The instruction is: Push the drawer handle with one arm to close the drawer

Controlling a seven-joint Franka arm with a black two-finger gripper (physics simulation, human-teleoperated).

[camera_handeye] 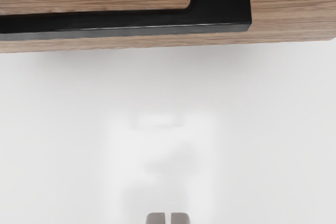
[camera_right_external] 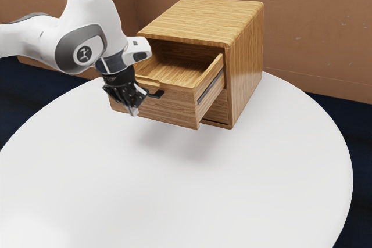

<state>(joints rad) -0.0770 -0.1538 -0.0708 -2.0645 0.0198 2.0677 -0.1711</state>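
Your white arm [camera_right_external: 93,27] reaches in from the exterior view's left as its black gripper [camera_right_external: 133,111] hangs, tips down, before the front of an open drawer [camera_right_external: 174,107] on a round white desk [camera_right_external: 261,184]. The drawer, in light striped wood, juts well out of its cabinet [camera_right_external: 247,56], a dark rail [camera_right_external: 210,87] visible along its side and its shadow falling on the desk. The black handle [camera_right_external: 156,93], mounted on the drawer's front, sits just beside your gripper; whether the two touch, you cannot tell from this angle. In the wrist view, the handle's squared corner and long bar stand out against the wood grain, above the white desk. Your gripper is all but clenched, its two fingers [camera_handeye: 156,218] drawn close together with a thin gap and nothing grasped between them. A round dark emblem [camera_right_external: 84,54] with a pale figure marks the arm's joint housing; you can read no lettering on it. Behind the scene stand brown walls [camera_right_external: 314,27], with a dark blue floor [camera_right_external: 349,117] around the desk.
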